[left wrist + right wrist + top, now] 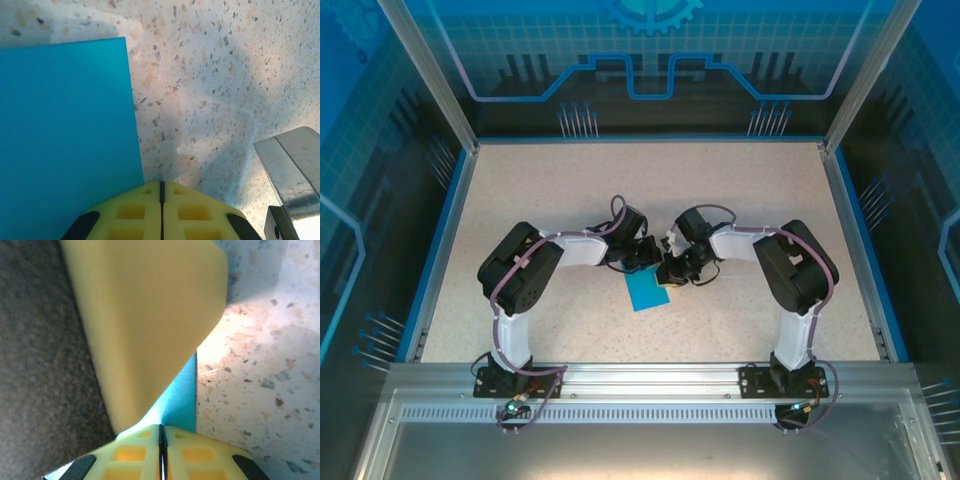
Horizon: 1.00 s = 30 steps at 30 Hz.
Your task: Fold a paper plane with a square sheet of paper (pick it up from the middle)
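Teal sheet of paper [645, 293] lay flat on the speckled table [770, 200], near the middle, a bit toward the arm bases, turned slightly askew. Both arms were bent inward, and their tips met just above the sheet's far right part.

Left gripper [161, 202]: yellow fingers pressed together with only a thin seam between them and nothing seen in that seam. In the left wrist view the sheet lay to the left of the fingers, its straight right edge running down to the left finger [127, 215]. A grey metal piece [290, 170] stood off to the right.

Right gripper [161, 442]: fingers also pressed tight together. A sliver of the sheet reached right up to the tips; could not tell if it was nipped. A big blurred yellow block [150, 330] sat close ahead, with bare table to its right.
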Each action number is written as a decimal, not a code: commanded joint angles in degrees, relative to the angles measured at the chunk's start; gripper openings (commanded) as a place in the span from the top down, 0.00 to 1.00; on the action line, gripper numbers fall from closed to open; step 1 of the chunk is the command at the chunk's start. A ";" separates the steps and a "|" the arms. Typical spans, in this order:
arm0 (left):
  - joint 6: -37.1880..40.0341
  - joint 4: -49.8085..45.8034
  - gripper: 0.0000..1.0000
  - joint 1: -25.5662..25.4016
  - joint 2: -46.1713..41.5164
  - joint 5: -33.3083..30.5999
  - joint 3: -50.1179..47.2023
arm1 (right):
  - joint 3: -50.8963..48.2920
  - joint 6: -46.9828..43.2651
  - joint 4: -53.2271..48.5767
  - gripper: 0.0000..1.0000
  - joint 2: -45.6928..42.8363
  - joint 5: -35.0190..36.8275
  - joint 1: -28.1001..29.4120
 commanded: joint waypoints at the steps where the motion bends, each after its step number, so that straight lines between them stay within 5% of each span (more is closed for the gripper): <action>1: 2.01 -2.58 0.92 1.01 2.21 -4.51 -0.57 | -3.46 0.46 -3.61 0.89 1.33 1.84 0.15; 30: 7.99 -1.76 0.87 7.90 8.42 -2.87 9.06 | -12.93 0.28 -2.45 0.89 0.43 2.10 1.29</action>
